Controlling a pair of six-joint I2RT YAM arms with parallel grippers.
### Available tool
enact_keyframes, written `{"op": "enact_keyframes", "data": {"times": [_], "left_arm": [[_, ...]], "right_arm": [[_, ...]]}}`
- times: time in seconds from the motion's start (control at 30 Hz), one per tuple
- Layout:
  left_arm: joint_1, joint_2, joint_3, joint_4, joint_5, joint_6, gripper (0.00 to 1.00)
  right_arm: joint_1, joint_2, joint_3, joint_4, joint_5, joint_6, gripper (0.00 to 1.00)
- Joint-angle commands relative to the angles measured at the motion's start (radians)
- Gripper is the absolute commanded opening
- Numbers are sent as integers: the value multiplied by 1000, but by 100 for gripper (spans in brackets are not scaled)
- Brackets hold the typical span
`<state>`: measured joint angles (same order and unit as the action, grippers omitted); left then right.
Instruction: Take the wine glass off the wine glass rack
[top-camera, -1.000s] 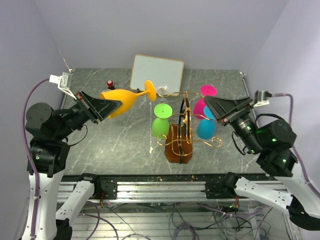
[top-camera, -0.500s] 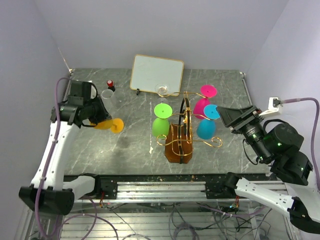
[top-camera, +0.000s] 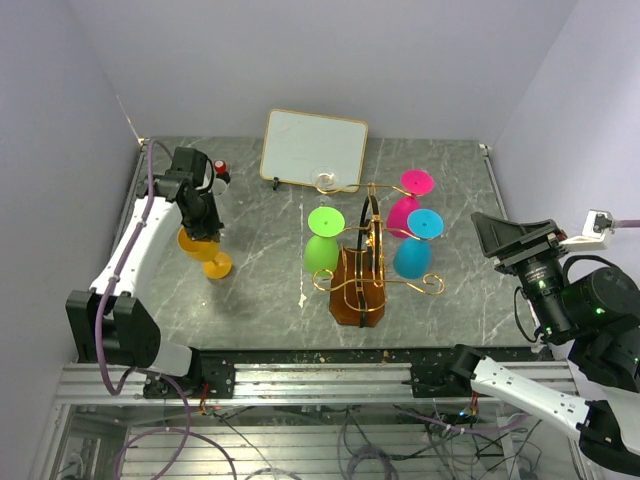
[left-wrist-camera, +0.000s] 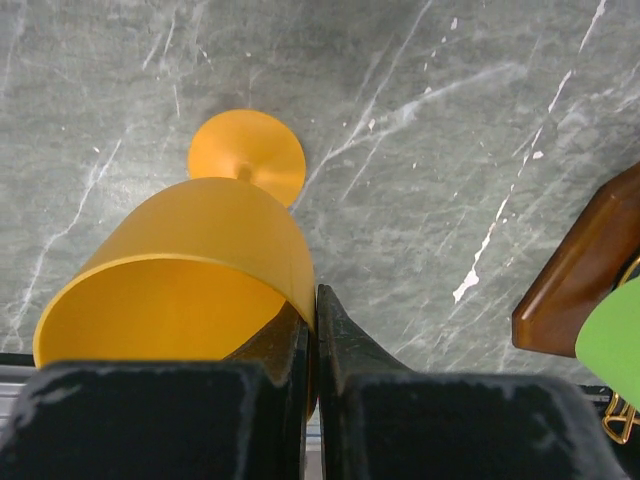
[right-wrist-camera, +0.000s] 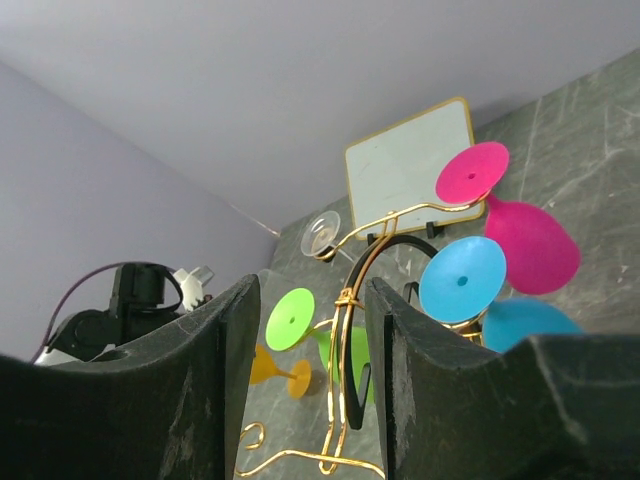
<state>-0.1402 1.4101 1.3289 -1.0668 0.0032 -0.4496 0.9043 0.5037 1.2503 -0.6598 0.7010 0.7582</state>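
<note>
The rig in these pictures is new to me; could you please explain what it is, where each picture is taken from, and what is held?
These are two robot arms bolted at the near edge of a grey table. The wide picture comes from a fixed camera above and behind them; the other two come from a camera on each wrist. On the table stands a wooden wine glass rack, with a green glass, a pink glass and a blue glass hanging upside down; a white framed board stands behind it. The left tool pinches the rim of an orange wine glass, foot downward. The right tool is open and empty, facing the rack.
</note>
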Motion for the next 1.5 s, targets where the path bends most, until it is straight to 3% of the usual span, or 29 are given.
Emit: {"op": "enact_keyframes", "data": {"times": [0.0, 1.03, 1.47], "left_arm": [[5, 38, 76, 18, -42, 36, 7], [-66, 228, 166, 64, -150, 66, 7], [-70, 261, 165, 85, -113, 70, 7]], "right_arm": [[-1, -17, 7, -12, 58, -18, 46], [-1, -16, -6, 23, 156, -92, 48], [-1, -20, 11, 26, 196, -103, 48]]}}
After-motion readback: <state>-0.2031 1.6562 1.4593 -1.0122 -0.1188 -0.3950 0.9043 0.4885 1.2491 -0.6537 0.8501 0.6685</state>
